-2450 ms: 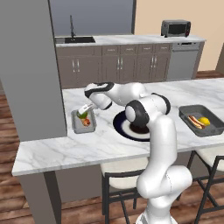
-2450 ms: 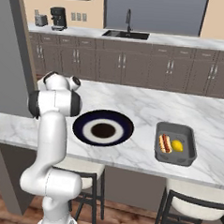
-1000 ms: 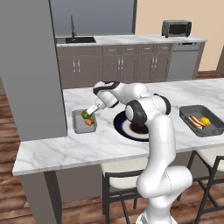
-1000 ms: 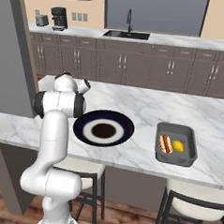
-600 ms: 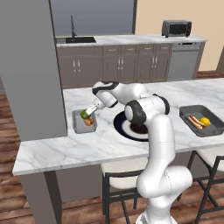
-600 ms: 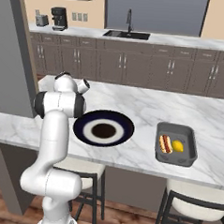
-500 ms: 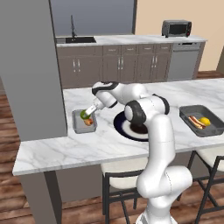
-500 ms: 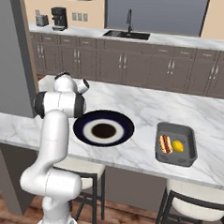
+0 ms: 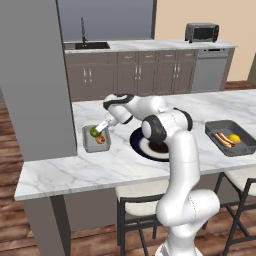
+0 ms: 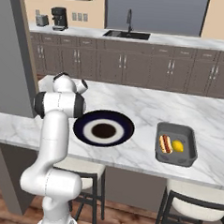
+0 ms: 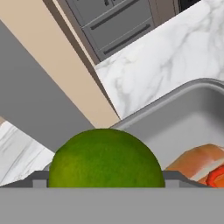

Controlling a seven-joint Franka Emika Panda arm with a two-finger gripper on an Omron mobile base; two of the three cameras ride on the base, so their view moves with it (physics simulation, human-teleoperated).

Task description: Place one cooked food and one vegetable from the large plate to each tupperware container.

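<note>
The pincer (image 9: 99, 129) hangs over the left-hand shallow grey rectangular tupperware tray (image 9: 88, 145), which sits on the white marbled bench (image 9: 75, 170) just left of the wide round dark navy plate with the white inner ring (image 9: 136, 142).

A round green vegetable, lime-like in skin (image 11: 105, 159), sits right at the fingertips in the hand view, directly above the tray's grey floor (image 11: 192, 127). In the left base view the same green ball (image 9: 94, 131) is at the pincer tip, above the tray's interior.

Pincer state: the jaws are clamped on the green ball; the fingertips themselves show on both sides of it.

Key relation: the green ball lies straight ahead of the pincer, with the tray floor beneath. Beside that spot a bun-coloured cooked item with a red strip (image 11: 203, 164) already lies in the tray, off to one side and apart from the ball.

The plate looks bare of food in the right base view (image 10: 103, 130). The other grey tray (image 10: 176, 144) holds a hot dog (image 10: 165, 143) and a yellow lemon-like piece (image 10: 177, 146).

Judgement: last placement in hand; the drop must land on the free floor, clear of the bun.
</note>
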